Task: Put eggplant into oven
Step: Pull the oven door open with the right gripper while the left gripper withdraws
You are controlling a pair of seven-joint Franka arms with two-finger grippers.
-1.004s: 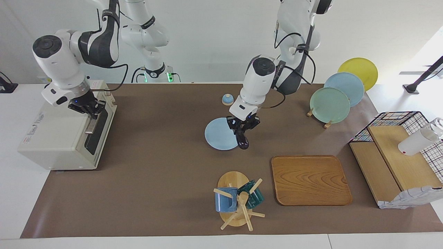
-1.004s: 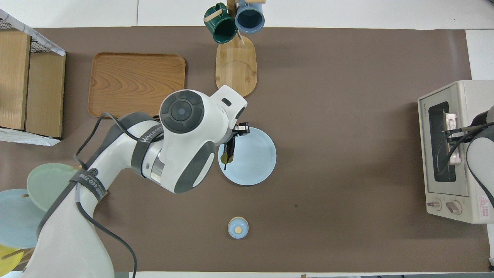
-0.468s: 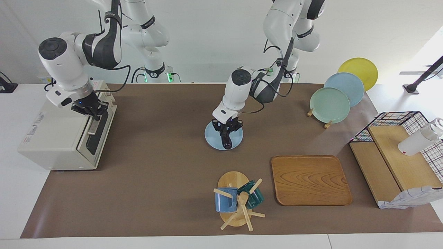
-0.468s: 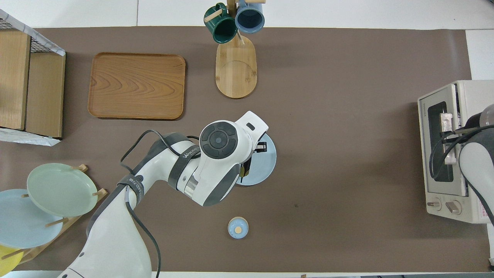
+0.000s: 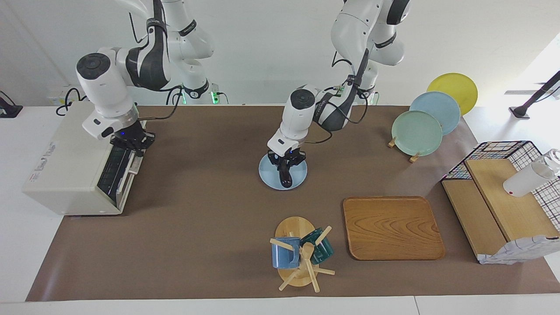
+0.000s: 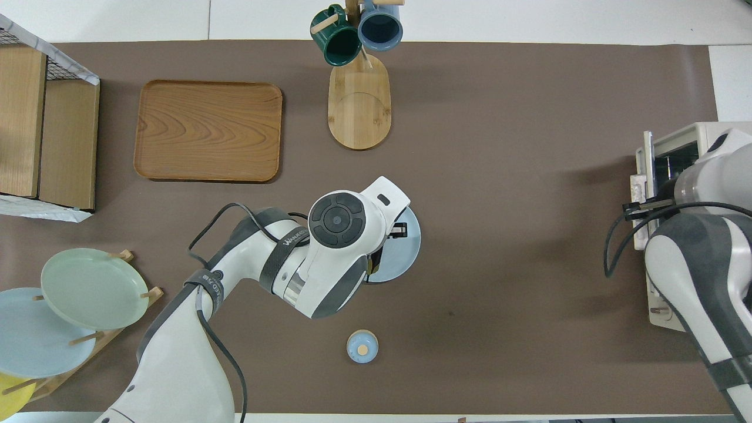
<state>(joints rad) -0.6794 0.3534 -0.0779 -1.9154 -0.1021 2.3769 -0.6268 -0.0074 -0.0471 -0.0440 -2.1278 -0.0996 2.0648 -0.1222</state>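
I have the left tool (image 5: 285, 161) down over the blue plate (image 5: 267, 176) mid-desk, clamped on the eggplant (image 5: 285, 176), which lies nearly flat on the plate. The right tool (image 5: 131, 142) is at the top edge of the oven (image 5: 65, 168) door at the right arm's end of the desk, gripping its handle; the door stands tilted partly open, the rack showing inside.
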